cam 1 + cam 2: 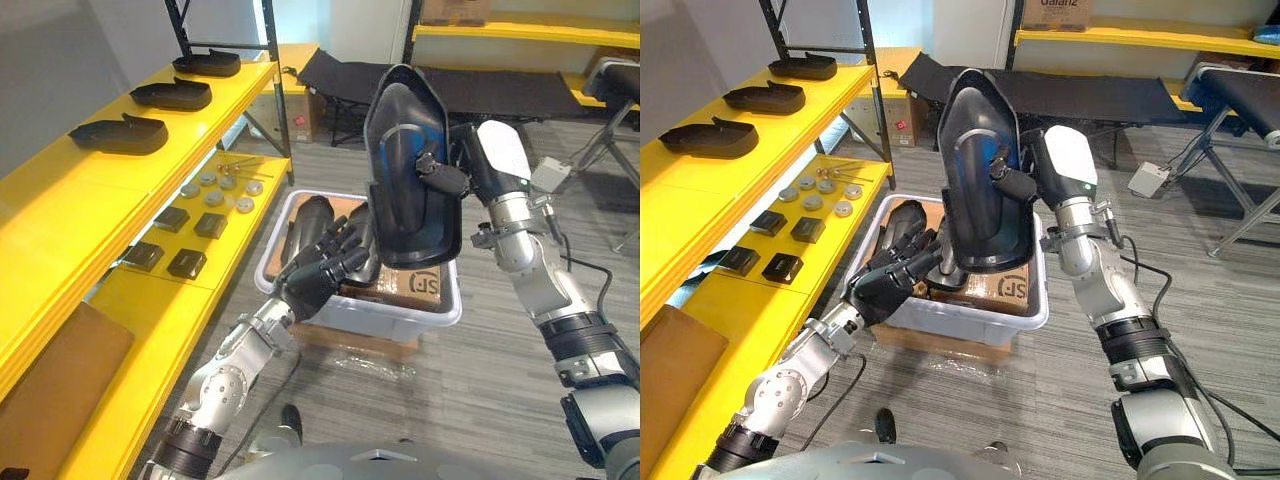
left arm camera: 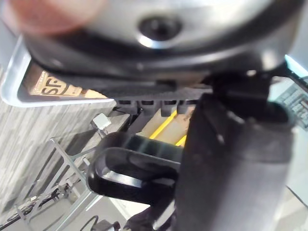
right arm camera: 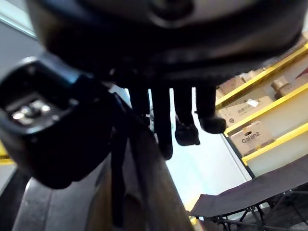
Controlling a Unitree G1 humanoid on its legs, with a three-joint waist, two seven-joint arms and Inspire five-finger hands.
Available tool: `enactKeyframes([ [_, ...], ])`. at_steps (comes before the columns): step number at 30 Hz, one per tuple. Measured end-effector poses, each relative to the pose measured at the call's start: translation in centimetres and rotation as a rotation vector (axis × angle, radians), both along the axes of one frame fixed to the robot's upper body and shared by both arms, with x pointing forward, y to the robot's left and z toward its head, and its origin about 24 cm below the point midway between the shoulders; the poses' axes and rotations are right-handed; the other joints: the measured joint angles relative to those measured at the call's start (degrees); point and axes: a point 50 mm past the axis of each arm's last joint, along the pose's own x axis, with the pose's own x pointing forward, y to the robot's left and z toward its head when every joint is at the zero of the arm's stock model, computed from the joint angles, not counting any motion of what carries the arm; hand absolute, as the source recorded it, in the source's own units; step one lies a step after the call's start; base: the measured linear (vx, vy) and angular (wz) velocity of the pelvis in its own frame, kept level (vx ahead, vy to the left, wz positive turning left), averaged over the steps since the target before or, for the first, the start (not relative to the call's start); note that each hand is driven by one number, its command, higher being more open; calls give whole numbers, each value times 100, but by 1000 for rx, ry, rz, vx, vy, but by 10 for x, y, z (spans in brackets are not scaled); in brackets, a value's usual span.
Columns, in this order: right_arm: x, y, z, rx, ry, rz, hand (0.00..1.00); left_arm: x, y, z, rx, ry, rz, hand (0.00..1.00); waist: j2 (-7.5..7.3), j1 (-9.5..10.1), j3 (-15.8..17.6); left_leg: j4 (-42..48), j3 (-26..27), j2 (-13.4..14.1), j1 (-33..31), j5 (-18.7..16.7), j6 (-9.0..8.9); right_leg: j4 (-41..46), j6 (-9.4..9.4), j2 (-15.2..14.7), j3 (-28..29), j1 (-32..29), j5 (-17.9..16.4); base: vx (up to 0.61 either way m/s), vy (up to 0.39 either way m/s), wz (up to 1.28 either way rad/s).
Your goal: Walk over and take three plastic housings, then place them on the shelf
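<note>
My right hand (image 1: 442, 176) holds a large black plastic housing (image 1: 405, 170) upright above a white bin (image 1: 440, 312), thumb pressed on its inner face and fingers behind it. My left hand (image 1: 318, 270) hovers at the bin's left side with relaxed fingers, just below the housing's lower edge. Two more black housings lie inside the bin beside a cardboard box (image 1: 415, 283). Three black housings (image 1: 120, 133) (image 1: 172, 94) (image 1: 208, 63) rest in a row on the upper yellow shelf (image 1: 60, 210) on the left.
The lower yellow shelf carries small black square parts (image 1: 188, 262), metal discs (image 1: 215, 185) and a brown board (image 1: 50, 380). A black folding cot (image 1: 500, 90) stands behind the bin. Grey carpet lies around the bin.
</note>
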Motion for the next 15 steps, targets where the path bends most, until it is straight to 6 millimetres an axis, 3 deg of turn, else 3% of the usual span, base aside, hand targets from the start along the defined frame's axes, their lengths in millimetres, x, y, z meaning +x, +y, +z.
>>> enactKeyframes([
  [5, 1, 13, -9, 6, 49, 51, 0, 1, -2, 0, 11, 8, -6, 100, -88, 2, -56, 0, -34, -8, 21, 24, 33, 4, -17, -3, -34, 43, 5, 8, 4, 2],
  [15, 1, 45, -25, 67, 150, 187, 0, 10, -3, 0, 134, 17, 63, 100, -108, 56, -67, -2, -61, -10, 34, 3, -2, 16, -34, -3, -34, 43, -39, -3, 2, 0],
])
